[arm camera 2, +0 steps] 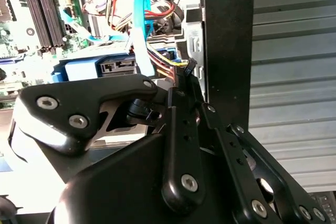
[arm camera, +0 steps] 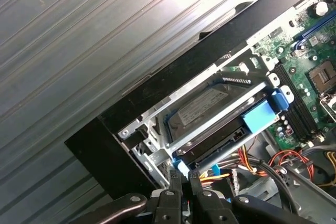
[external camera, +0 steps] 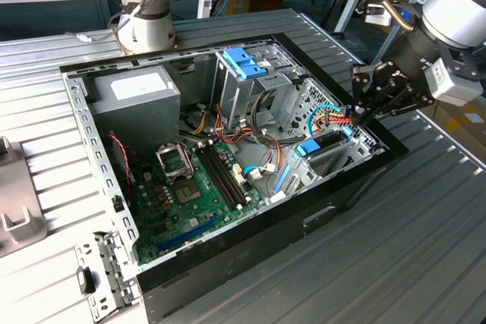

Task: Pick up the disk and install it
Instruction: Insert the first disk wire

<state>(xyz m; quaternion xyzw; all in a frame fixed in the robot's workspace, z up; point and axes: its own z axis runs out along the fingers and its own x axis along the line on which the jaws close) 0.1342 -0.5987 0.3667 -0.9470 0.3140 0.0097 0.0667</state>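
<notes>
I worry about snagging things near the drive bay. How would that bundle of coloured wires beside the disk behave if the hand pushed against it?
The coloured wires would probably bend aside, since they hang in loose curves. They may spring back or catch, as they end in a plug beside the disk. The hand is right at them, so a push could tug that plug.

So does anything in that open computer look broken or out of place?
Nothing looks broken. The disk stands on edge in its bay at the case corner, inside a metal cage. The gripper is at the cables beside it. Wires sprawl loosely over the board, and a loose metal bracket lies on the table outside the case.
</notes>
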